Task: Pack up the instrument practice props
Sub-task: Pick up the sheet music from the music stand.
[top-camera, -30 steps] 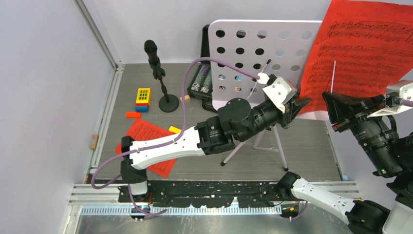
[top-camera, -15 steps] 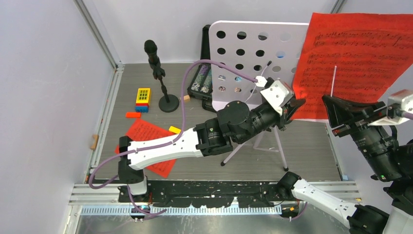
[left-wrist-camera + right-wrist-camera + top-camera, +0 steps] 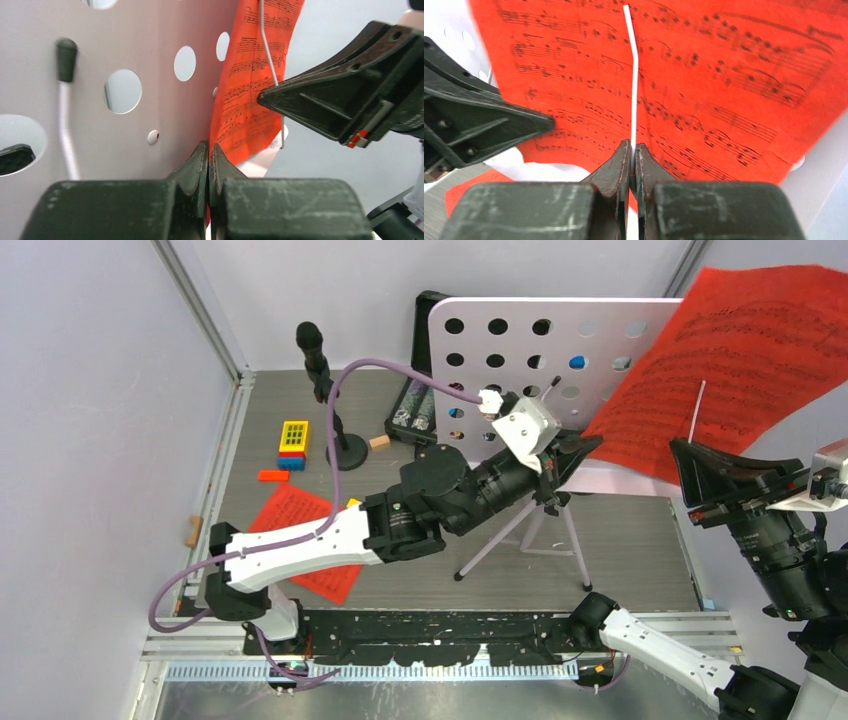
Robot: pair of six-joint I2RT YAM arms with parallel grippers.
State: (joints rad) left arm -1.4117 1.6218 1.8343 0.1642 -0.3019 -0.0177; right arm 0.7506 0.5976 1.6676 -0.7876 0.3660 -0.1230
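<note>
Nothing is packed yet: on the white music rack, a red page is pinched by the shut left gripper, a thin white wire is clamped by the right gripper, and a microphone is left standing to the left of the rack.

I see my left gripper, fingers pressed together, at the lower edge of the white music rack. It sits just beside the bottom corner of the red sheet-music page that leans across the rack's right side. My right gripper sits below that page, with a thin white rod rising from its tip. A microphone stands upright at far left, and another red page lies flat on the floor.
</note>
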